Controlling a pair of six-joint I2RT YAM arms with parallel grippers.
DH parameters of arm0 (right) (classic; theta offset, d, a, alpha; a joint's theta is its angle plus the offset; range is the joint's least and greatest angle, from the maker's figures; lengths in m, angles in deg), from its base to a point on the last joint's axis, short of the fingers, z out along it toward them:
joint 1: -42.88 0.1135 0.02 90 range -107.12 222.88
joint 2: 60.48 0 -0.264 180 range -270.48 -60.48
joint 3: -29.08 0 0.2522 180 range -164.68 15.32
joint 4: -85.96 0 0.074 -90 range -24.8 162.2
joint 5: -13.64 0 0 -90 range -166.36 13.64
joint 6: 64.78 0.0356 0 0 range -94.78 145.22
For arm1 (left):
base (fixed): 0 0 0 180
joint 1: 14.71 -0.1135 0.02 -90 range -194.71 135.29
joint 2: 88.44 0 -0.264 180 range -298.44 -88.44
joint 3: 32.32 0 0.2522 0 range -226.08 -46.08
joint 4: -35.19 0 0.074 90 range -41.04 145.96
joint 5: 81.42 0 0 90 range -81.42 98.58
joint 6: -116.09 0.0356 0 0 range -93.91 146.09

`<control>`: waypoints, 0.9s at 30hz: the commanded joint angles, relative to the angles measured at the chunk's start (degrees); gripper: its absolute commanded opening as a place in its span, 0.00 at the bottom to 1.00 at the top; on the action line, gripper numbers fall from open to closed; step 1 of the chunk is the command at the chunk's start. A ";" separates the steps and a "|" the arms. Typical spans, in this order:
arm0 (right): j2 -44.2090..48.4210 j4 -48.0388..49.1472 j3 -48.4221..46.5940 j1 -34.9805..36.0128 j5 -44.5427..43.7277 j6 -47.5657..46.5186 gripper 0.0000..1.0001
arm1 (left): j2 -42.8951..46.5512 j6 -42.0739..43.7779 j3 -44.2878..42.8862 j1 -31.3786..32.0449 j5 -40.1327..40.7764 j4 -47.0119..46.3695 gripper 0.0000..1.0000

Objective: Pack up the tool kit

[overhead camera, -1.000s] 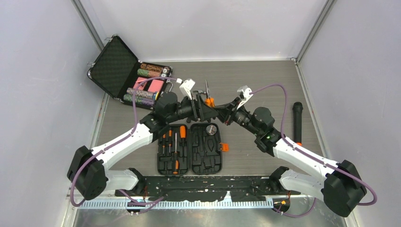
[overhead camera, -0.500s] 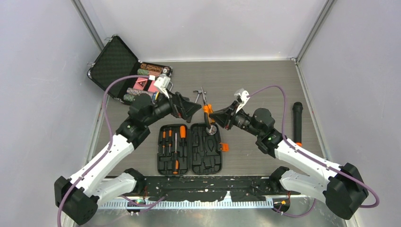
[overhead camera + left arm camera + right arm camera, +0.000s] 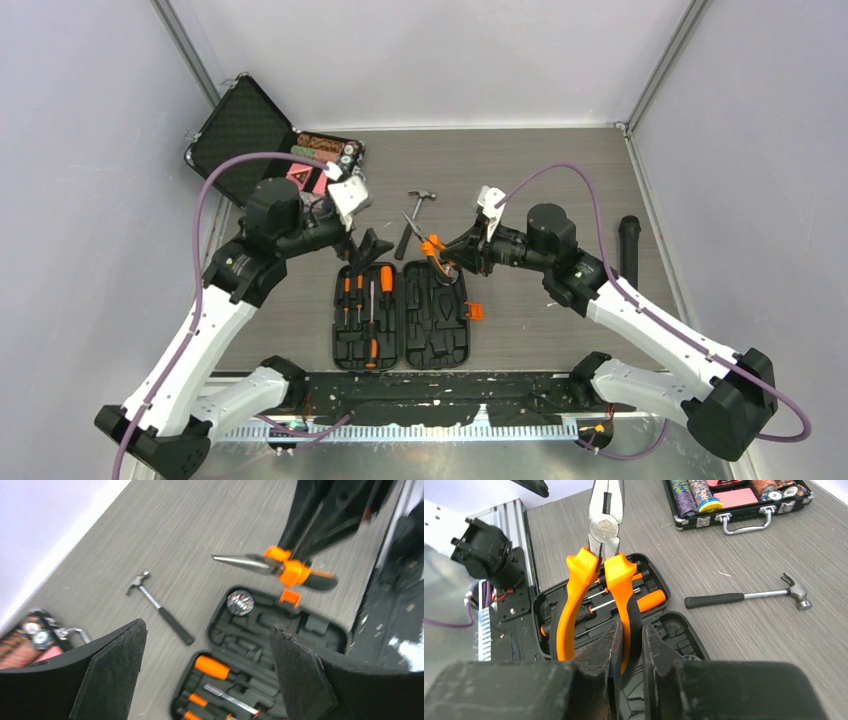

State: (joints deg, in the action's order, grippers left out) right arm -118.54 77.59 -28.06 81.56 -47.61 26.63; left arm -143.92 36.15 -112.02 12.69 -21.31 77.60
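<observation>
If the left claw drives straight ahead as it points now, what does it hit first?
Probably the open tool kit, near its middle by the screwdrivers. The left claw is open and empty; the pliers seem off that line, though depth is unclear.

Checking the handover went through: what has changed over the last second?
The left end effector drew back from the pliers toward the left, open. The right end effector, shut on the pliers, brought them nearer, to the far edge of the tool kit. The tool kit, hammer and poker case stayed put.
</observation>
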 commanded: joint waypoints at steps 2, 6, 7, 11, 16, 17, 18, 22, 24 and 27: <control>-2.13 -12.78 -9.91 0.35 7.79 -11.67 0.05 | 7.72 28.43 2.46 -0.06 -3.66 3.63 0.93; -4.13 -16.59 -12.59 0.55 7.88 -15.52 0.06 | 11.61 37.75 6.22 -0.06 -8.11 -1.47 0.92; -4.24 -16.79 -12.91 0.64 7.94 -15.98 0.05 | 11.13 38.62 5.57 -0.06 -9.36 -0.97 0.91; -4.73 -17.61 -13.76 0.87 7.71 -18.34 0.05 | 7.48 40.78 1.12 0.44 -13.13 4.59 0.87; -6.32 -22.04 -16.68 1.94 4.83 -22.21 0.05 | 4.74 40.49 -0.28 3.55 -12.38 6.61 0.86; -6.43 -23.26 -17.45 2.20 3.39 -23.77 0.05 | 4.05 40.40 -0.46 4.10 -12.12 6.99 0.86; -6.47 -23.68 -17.71 2.83 2.66 -24.54 0.05 | 3.24 40.22 -0.87 4.57 -12.05 7.64 0.86; -5.37 -24.83 -18.23 4.61 -2.82 -28.98 0.05 | -0.58 37.77 -3.31 5.65 -13.16 11.32 0.85; -4.90 -25.08 -18.40 5.45 -4.60 -31.10 0.05 | -1.71 35.64 -3.64 5.81 -13.78 11.02 0.85; -5.19 -25.97 -18.99 6.00 -5.95 -33.50 0.05 | -3.21 31.99 -4.12 6.12 -14.32 10.03 0.84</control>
State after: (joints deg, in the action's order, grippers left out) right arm -125.45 50.75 -43.36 86.58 -49.77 -1.61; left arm -146.02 72.81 -113.48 18.30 -33.13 87.43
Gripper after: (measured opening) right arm 0.206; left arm 0.845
